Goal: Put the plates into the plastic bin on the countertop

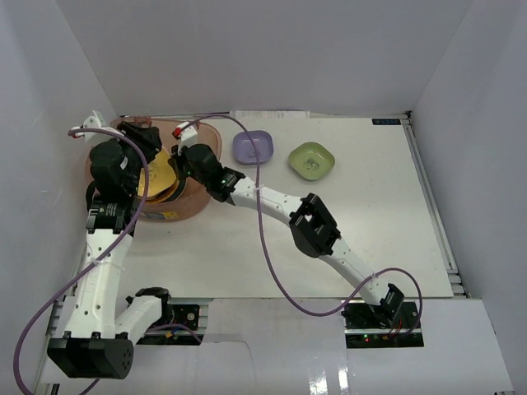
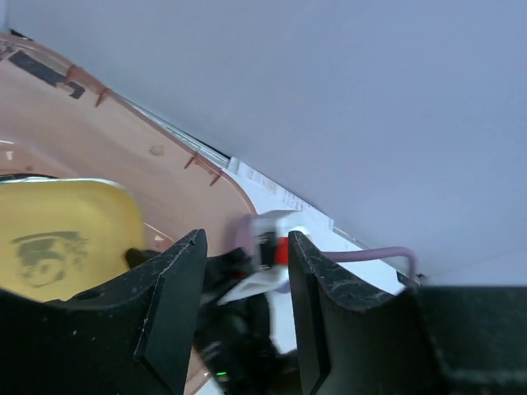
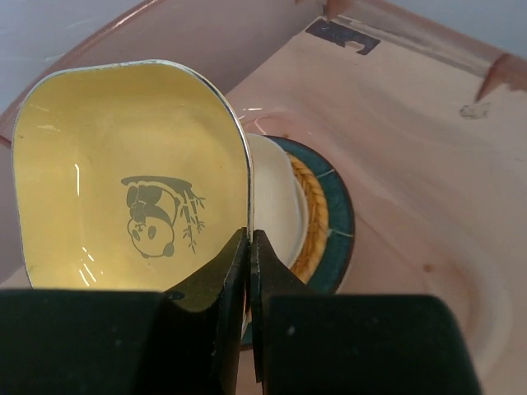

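The job was partly done. The plastic bin sat at the far left of the countertop, and some plates were already inside it. In the right wrist view there was a pile on the bin's floor: a cream plate on top, an orange woven plate under it, and a dark teal plate under that. Whether any more plates lay below them could not be seen.

The right gripper was squeezed tight on the near rim of the yellow plate (the one with a little panda on it). It held that plate inside the bin, tilted up above the pile, so the plate was not put down yet.

The left gripper was over the bin too. Its fingers were spread apart with nothing between them, and the yellow plate was just to their left.

Two plates were left outside. The purple plate lay on the countertop just right of the bin, at the far side. The green plate lay a bit further right. Both would have to go in next, after the yellow one was let go.
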